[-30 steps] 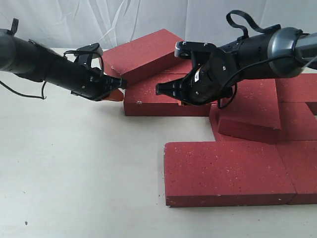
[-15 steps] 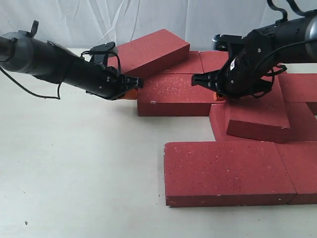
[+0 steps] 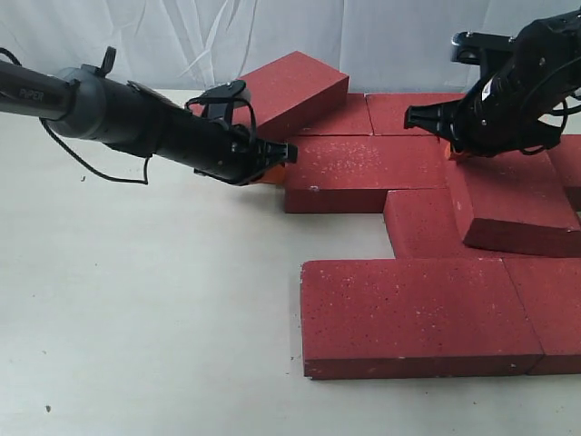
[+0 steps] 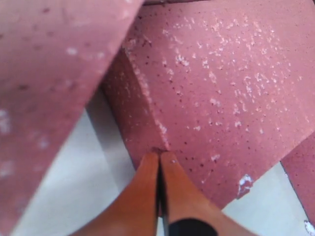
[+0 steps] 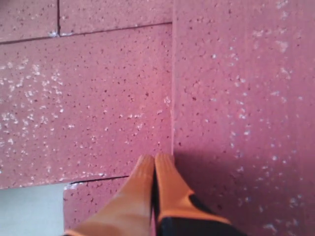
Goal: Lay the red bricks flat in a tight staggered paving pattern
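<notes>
Several red bricks lie at the right of the table. My left gripper (image 3: 280, 162) is shut and empty, its tips (image 4: 160, 155) pressed on the left end corner of a flat middle brick (image 3: 363, 173) (image 4: 221, 93). Behind it a brick (image 3: 295, 86) (image 4: 44, 73) leans tilted on the back row. My right gripper (image 3: 451, 151) (image 5: 155, 158) is shut and empty, its tips against the left edge of a tilted brick (image 3: 513, 200) (image 5: 241, 98) that rests on other bricks. A large flat brick (image 3: 418, 313) lies in front.
The cream table (image 3: 136, 318) stretches bare across the left and front. A white cloth backdrop (image 3: 182, 36) hangs behind. More flat bricks sit at the far right (image 3: 558, 309) and in the back row (image 3: 408, 109).
Both grippers moved to the right. The middle brick slid right under the left gripper's push, and the tilted right brick slid right with the right gripper.
</notes>
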Controlling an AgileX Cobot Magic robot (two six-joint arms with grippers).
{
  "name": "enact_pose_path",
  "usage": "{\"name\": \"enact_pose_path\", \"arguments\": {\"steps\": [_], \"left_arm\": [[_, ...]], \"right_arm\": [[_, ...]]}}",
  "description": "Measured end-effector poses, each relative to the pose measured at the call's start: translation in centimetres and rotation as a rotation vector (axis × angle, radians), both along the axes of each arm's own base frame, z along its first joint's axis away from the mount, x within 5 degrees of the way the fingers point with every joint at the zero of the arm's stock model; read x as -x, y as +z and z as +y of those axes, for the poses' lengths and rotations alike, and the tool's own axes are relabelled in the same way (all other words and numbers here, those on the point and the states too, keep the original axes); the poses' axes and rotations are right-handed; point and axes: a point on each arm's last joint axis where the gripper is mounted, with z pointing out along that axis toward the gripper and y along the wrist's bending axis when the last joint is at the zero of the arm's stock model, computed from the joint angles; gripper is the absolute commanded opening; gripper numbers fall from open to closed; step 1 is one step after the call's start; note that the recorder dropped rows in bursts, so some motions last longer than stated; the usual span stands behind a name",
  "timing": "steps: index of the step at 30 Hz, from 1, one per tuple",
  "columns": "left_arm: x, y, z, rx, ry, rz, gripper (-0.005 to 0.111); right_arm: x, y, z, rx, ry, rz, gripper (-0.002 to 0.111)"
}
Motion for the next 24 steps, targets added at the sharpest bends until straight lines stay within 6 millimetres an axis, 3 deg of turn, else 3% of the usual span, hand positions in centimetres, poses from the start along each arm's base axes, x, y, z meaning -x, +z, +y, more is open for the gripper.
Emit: {"name": "enact_pose_path", "arguments": {"steps": [5, 11, 15, 19, 24], "left_arm": [[0.1, 0.4, -0.9, 0.015, -0.013, -0.011, 0.000], [-0.1, 0.5, -0.6, 0.033, -0.012, 0.003, 0.000], [-0.4, 0.5, 0.1, 0.051, 0.019, 0.030, 0.000], [-0.1, 0.5, -0.6, 0.049, 0.014, 0.030, 0.000], [0.0, 0.4, -1.0, 0.069, 0.037, 0.045, 0.000]], "right_arm": [[0.0, 0.2, -0.4, -0.001, -0.009, -0.006, -0.001], [0.3, 0.2, -0.5, 0.010, -0.012, 0.030, -0.001], [0.9, 1.5, -0.6, 0.010, -0.013, 0.019, -0.001], [1.3, 3.1, -0.7, 0.002, -0.012, -0.025, -0.001], [1.4, 3.3, -0.7, -0.008, -0.017, -0.024, -0.001]]}}
